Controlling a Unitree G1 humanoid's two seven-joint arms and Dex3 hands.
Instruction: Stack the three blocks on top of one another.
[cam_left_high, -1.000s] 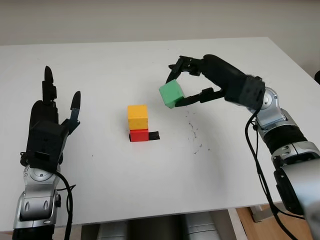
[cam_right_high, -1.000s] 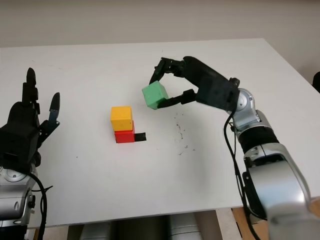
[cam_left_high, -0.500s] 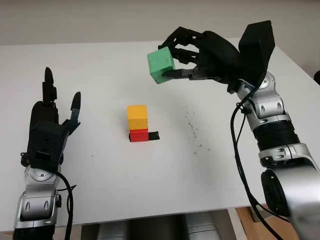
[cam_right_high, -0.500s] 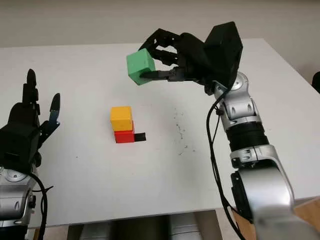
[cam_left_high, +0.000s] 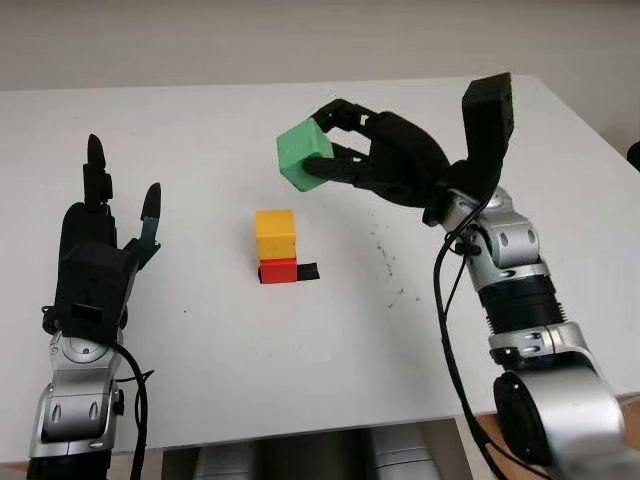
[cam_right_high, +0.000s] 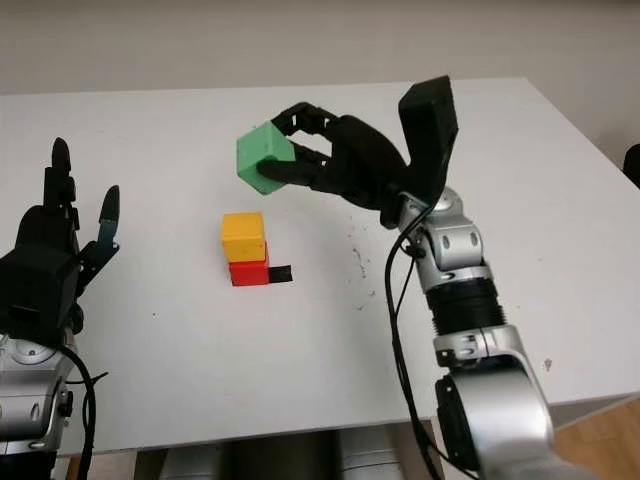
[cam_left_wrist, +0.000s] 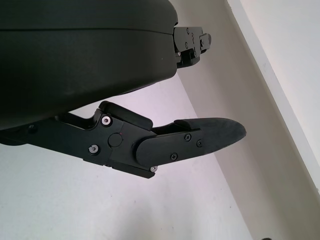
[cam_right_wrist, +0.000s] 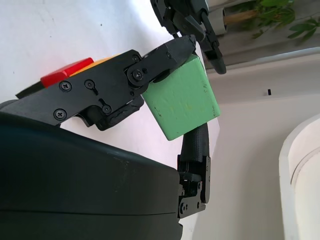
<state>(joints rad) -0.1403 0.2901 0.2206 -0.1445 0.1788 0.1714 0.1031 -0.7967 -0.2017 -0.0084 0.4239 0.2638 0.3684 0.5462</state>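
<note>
**Green block held in the air above the two-block stack**

From the head camera I see my right hand (cam_left_high: 345, 160) raised over the white table (cam_left_high: 200, 130), its fingers clamped on the green block (cam_left_high: 304, 157). The block is tilted and clear of the table, up and a little to the right of the stack, not touching it. The stack stands near the table's middle: the yellow block (cam_left_high: 275, 234) sits on the red block (cam_left_high: 278, 270), with a small black mark (cam_left_high: 309, 271) on the table just beside the red one. Faint dark specks (cam_left_high: 385, 262) dot the surface to the right. My left hand (cam_left_high: 95, 250) is at the table's left side, well apart from the blocks, open and holding nothing.

In the left wrist view I see the left hand's black shell (cam_left_wrist: 80, 45) and one finger (cam_left_wrist: 195, 140) reaching out over the white table.

In the right wrist view the green block (cam_right_wrist: 182, 97) is pinched between black fingers (cam_right_wrist: 150, 65), and corners of the red block (cam_right_wrist: 65, 73) and yellow block show behind them.
</note>
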